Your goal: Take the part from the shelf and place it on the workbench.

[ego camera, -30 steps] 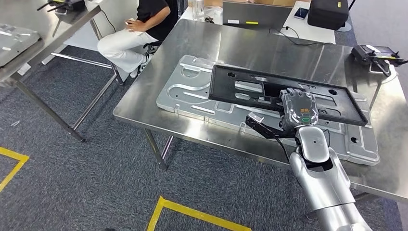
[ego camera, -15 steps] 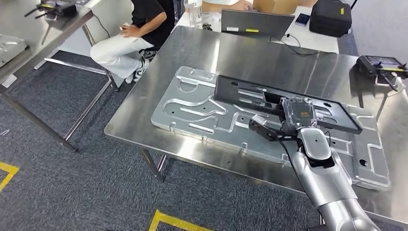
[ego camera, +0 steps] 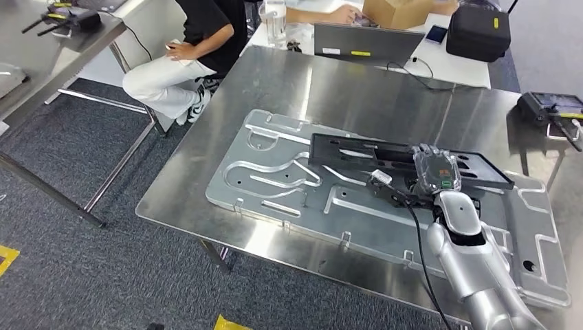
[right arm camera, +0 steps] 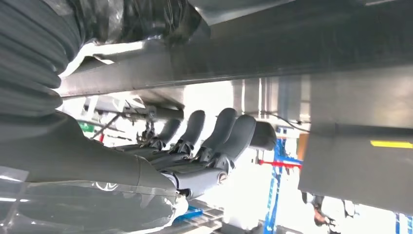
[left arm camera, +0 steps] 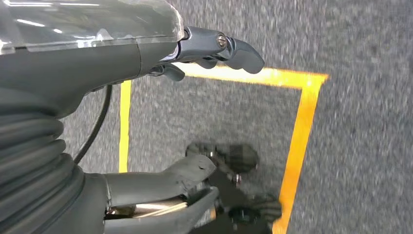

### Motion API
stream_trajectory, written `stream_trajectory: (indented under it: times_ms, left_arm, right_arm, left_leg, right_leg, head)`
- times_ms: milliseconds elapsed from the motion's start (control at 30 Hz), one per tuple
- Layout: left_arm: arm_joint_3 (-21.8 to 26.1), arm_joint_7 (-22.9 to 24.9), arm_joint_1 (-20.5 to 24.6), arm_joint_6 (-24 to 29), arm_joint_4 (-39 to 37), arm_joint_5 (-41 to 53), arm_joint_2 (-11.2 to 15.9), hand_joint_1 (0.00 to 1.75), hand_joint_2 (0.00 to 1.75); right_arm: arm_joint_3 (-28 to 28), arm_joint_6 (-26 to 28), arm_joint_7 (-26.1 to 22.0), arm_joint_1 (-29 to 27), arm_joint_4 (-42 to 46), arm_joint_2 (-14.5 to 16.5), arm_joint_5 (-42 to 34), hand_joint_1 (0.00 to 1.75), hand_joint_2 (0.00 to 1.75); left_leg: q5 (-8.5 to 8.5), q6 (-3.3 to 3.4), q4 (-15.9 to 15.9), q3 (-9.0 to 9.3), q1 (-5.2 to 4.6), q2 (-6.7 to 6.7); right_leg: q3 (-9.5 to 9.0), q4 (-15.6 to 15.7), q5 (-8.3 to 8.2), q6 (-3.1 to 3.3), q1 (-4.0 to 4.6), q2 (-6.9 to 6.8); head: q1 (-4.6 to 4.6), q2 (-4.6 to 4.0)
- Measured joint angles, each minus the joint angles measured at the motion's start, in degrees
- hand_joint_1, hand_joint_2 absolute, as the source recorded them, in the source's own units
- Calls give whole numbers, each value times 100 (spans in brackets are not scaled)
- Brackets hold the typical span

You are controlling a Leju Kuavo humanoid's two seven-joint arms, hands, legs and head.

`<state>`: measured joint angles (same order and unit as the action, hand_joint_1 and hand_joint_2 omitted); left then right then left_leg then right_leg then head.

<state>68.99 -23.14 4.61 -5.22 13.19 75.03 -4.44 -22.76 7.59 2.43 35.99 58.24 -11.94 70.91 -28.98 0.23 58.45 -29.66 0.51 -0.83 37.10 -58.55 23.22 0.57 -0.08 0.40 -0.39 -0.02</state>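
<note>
**Black part held low over the bench**

The right hand's [ego camera: 434, 172] fingers [right arm camera: 229, 134] curl around the near edge of the black frame part [ego camera: 385, 157], gripping it. The part sits tilted just above the large silver plate [ego camera: 289, 189] lying on the steel bench [ego camera: 385, 82]. The left hand [left arm camera: 146, 122] hangs over grey carpet and yellow floor tape [left arm camera: 297, 131], fingers apart and holding nothing. A seated person [ego camera: 185, 55] is beyond the bench.

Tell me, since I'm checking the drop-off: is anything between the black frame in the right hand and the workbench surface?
Yes. The silver stamped panel lies on the workbench directly under the black frame that the right hand holds, so the frame sits over the panel, not bare steel.
</note>
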Motion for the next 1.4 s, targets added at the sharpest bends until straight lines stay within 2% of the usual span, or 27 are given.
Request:
stream_trajectory:
  times_ms: [67,167,200,233,267,333,367,400,533,600,667,700,733,767,833,900,967,1033,1067,1100,1167,1200,1233,1267,1300,1367,1400]
  left_arm:
    - [1,-9,18,-11,-4,-36,-2,0,0]
    - [2,-14,35,-31,-7,-63,-4,0,0]
    - [2,-14,29,-34,-7,-66,-4,0,0]
    - [3,-15,24,-38,-7,-67,-4,0,0]
    - [3,-16,21,-42,-7,-69,-4,0,0]
    - [4,-20,22,-53,-7,-71,-3,0,0]
    - [5,-21,26,-59,-7,-72,-3,0,0]
    - [6,-21,26,-64,-7,-72,-2,0,0]
    - [8,-20,7,-80,-9,-78,-8,0,0]
    - [8,-17,16,-101,-10,-81,-15,0,0]
    - [9,-4,19,-139,-11,-94,-15,0,0]
    - [10,-1,15,-166,-12,-102,-15,0,0]
    - [12,-3,12,-194,-12,-110,-15,0,0]
    - [13,-10,10,-223,-12,-118,-15,0,0]
    - [14,-27,12,-269,-12,-129,-19,0,0]
    - [15,-33,18,-286,-13,-132,-22,0,0]
    - [17,-37,18,-290,-14,-135,-22,0,0]
    - [19,-39,12,-292,-14,-140,-23,0,0]
    - [19,-40,12,-292,-15,-144,-24,0,0]
    - [19,-40,13,-291,-16,-146,-25,0,0]
    - [19,-40,18,-280,-18,-148,-26,0,0]
    - [19,-40,17,-274,-18,-148,-26,0,0]
    - [20,-40,16,-269,-18,-148,-26,0,0]
    - [20,-40,15,-267,-18,-148,-26,0,0]
    - [21,-40,17,-264,-18,-148,-26,0,0]
    - [21,-39,40,-260,-18,-148,-25,0,0]
    - [21,-39,55,-258,-18,-149,-25,0,0]
  right_arm:
    - [11,13,-5,11,-16,1,-16,0,175]
    - [22,15,-8,8,-51,1,-27,0,175]
    - [24,15,-9,-1,-61,2,-28,0,175]
    - [25,16,-10,-13,-67,2,-30,0,175]
    - [27,17,-10,-23,-70,2,-30,0,175]
    - [36,25,-11,-37,-70,1,-32,0,175]
    - [40,31,-12,-40,-70,1,-33,0,175]
    - [47,37,-13,-46,-70,-2,-33,0,175]
    - [83,51,-20,-85,-66,-17,-34,0,175]
    - [96,53,-27,-97,-64,-37,-39,0,175]
    - [101,54,-36,-125,-64,-56,-50,0,175]
    - [101,54,-43,-151,-64,-65,-56,0,175]
    - [101,53,-52,-177,-64,-71,-59,0,175]
    - [102,52,-62,-193,-63,-76,-62,0,175]
    - [105,52,-78,-194,-52,-88,-66,0,175]
    - [113,52,-83,-181,-34,-96,-68,0,175]
    - [121,52,-85,-178,-22,-100,-69,0,175]
    - [124,52,-86,-177,-15,-101,-72,0,175]
    - [125,52,-87,-173,-10,-101,-74,0,175]
    - [125,56,-92,-171,-4,-100,-83,0,175]
    - [125,66,-112,-183,16,-99,-134,0,87]
    - [125,71,-123,-202,28,-98,-176,0,44]
    - [126,73,-131,-227,40,-96,-215,0,0]
    - [127,74,-134,-250,58,-90,-258,0,0]
    - [128,74,-136,-269,81,-81,-300,0,0]
    - [137,74,-140,-294,176,-49,-389,0,0]
    - [144,72,-142,-299,230,-35,-431,0,0]
  left_leg:
    - [-149,-39,354,-150,7,26]
    - [-551,-77,1376,-761,20,43]
    - [-575,-85,1552,-915,20,43]
    - [-477,-86,1527,-974,20,43]
    - [-263,-79,1289,-929,20,43]
    - [206,-45,552,-701,15,45]
    - [311,-22,270,-611,1,46]
    - [363,8,119,-573,-12,45]
    - [432,135,6,-537,-1,58]
    - [461,187,-36,-510,22,71]
    - [470,203,-32,-509,22,72]
    - [473,204,-25,-511,22,72]
    - [476,204,-15,-513,23,73]
    - [475,201,-7,-515,23,72]
    - [469,186,11,-517,24,68]
    - [473,136,27,-529,11,58]
    - [499,59,22,-540,6,50]
    - [477,-13,43,-564,16,46]
    - [365,-38,143,-604,20,47]
    - [169,-54,359,-681,25,49]
    - [-349,-73,1077,-907,32,56]
    - [-541,-81,1415,-990,33,56]
    - [-636,-85,1597,-992,33,56]
    - [-632,-80,1572,-889,32,56]
    - [-547,-67,1332,-681,31,56]
    - [-337,-17,527,-131,12,56]
    - [-263,12,215,49,-5,53]
  right_leg:
    - [-110,54,32,67,-29,-1]
    - [-182,61,99,141,-14,-11]
    - [-197,51,122,148,-9,-5]
    - [-214,36,149,146,-6,4]
    - [-236,15,179,137,-6,14]
    - [-270,-28,239,105,-3,22]
    - [-266,-45,255,83,2,24]
    - [-254,-53,263,58,6,25]
    - [-213,-120,333,-53,7,28]
    - [-33,-540,602,-108,-15,12]
    - [312,-1261,946,-157,-44,2]
    - [449,-1537,1035,-177,-60,-2]
    - [495,-1629,1020,-192,-76,-7]
    - [429,-1502,902,-201,-92,-12]
    - [42,-742,531,-197,-115,-19]
    - [-250,-156,315,-170,-93,-17]
    - [-279,-63,265,-126,-54,-6]
    - [-254,-29,202,-41,-68,-13]
    - [-234,-7,161,10,-77,-24]
    - [-203,15,116,57,-86,-37]
    - [-99,10,39,103,-66,-50]
    - [-35,-1,-2,108,-54,-53]
    - [32,-14,-43,109,-43,-54]
    - [100,-29,-86,105,-33,-54]
    - [165,-43,-130,98,-26,-52]
    - [277,-81,-219,64,-10,-45]
    - [314,-93,-265,37,-6,-44]
  head:
    - [-4,0]
    - [-7,0]
    - [-7,0]
    - [-8,0]
    - [-8,0]
    - [-8,0]
    - [-9,0]
    - [-6,-1]
    - [-5,-1]
    - [-2,0]
    - [0,0]
    - [0,0]
    - [0,0]
    - [0,0]
    - [0,0]
    - [-2,-1]
    - [-3,-1]
    - [-3,-1]
    - [-4,-1]
    - [-6,-1]
    - [-9,-1]
    - [-9,0]
    - [-9,0]
    - [-9,0]
    - [-9,0]
    - [-10,1]
    - [-7,1]
